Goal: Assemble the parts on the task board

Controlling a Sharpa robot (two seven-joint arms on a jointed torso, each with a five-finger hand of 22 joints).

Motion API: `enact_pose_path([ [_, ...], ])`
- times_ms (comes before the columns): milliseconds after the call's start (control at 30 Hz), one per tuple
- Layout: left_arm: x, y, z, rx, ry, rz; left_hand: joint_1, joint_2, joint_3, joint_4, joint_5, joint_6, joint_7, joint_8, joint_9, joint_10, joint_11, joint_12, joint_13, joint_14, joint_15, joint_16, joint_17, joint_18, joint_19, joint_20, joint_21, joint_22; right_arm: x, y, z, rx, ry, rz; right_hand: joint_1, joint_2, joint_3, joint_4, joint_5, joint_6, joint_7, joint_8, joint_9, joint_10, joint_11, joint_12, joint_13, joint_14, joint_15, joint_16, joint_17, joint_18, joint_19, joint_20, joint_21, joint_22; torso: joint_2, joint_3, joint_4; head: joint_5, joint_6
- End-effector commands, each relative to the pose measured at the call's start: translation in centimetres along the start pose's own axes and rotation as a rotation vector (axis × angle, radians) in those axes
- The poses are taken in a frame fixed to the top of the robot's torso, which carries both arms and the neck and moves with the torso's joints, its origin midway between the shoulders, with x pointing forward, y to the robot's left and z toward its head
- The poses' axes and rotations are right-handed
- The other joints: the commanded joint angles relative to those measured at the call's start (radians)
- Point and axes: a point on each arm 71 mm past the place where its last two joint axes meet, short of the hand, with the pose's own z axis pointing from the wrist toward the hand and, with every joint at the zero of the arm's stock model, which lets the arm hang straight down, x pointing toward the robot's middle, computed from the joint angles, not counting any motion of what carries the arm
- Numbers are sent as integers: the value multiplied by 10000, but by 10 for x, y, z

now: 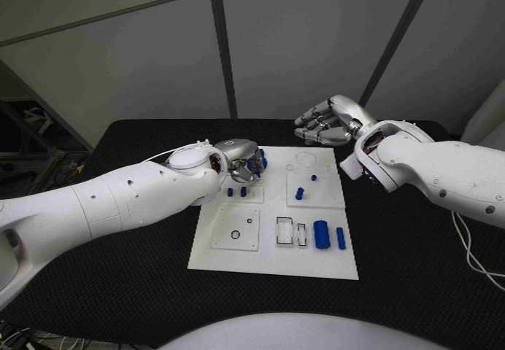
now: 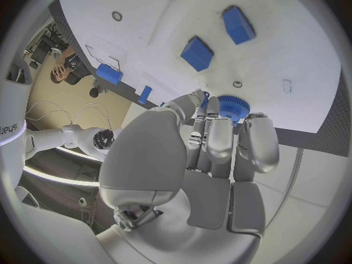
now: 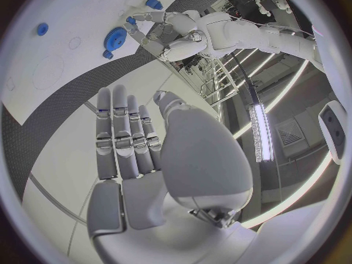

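Note:
The white task board (image 1: 271, 257) lies in the middle of the black table. My left hand (image 1: 243, 161) hovers over the board's far left corner and holds a small blue part at its fingertips (image 2: 220, 136). The right wrist view shows a blue toothed gear (image 3: 114, 37) low against the board under my left hand (image 3: 158, 32). My right hand (image 1: 328, 119) hangs above the board's far edge, fingers straight and together (image 3: 123, 136), holding nothing. Two short blue pegs (image 1: 237, 192) stand just below the left hand.
More blue parts sit on the board: a peg (image 1: 300, 194) and a smaller one (image 1: 314, 176) in the middle right, a thick cylinder (image 1: 321, 233) and a thin one (image 1: 341, 238) near the front right. A rectangular slot (image 1: 285, 230) and a small ring (image 1: 235, 234) lie beside them.

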Motion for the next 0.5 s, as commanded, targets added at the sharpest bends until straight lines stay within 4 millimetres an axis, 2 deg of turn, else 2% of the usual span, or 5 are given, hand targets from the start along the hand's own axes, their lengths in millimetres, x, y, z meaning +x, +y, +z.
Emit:
enact_pose_path([
  [33,-9,-2,-2,237,-495,-283,-44,-28,58,-2,50,70,-4,-30,-13,70,-11,-79,-13,4,-84,63,-23,-232,87,-2,62,1104,-1,1,0,-103,1,13,-5,47,65,-14,55,-63,-3,-19,10,-83,-17,8,-10,-41,17,-37,-12,97,27,33,-59,-15,0,-8,2,21,26],
  [267,-19,6,-12,80,-550,-508,-51,-27,75,-10,49,99,0,-37,-19,100,-9,-106,-20,5,-82,63,-36,-236,94,-1,76,1116,-2,0,0,-87,-5,5,-5,47,65,-14,55,-63,-3,-19,10,-83,-17,8,-10,-41,17,-37,-12,97,27,33,-59,-15,1,-6,5,52,41],
  [400,-21,16,-20,-225,-348,-594,-80,-44,82,-16,43,131,5,-53,-29,144,-5,-145,-28,7,-78,70,-45,-242,105,1,99,1134,-2,0,0,-70,-14,-2,-5,47,65,-14,55,-63,-3,-19,10,-83,-17,8,-10,-41,17,-37,-12,97,27,33,-59,-15,2,-12,22,47,58],
  [500,-21,25,-26,-492,-183,-682,-109,-56,80,-12,38,149,6,-65,-37,170,-4,-172,-34,3,-75,64,-69,-246,113,3,118,1148,-2,-1,0,-57,-17,-6,-5,47,65,-14,55,-63,-3,-19,10,-83,-17,8,-10,-41,17,-37,-12,97,27,33,-59,-15,-3,-10,8,78,38],
])
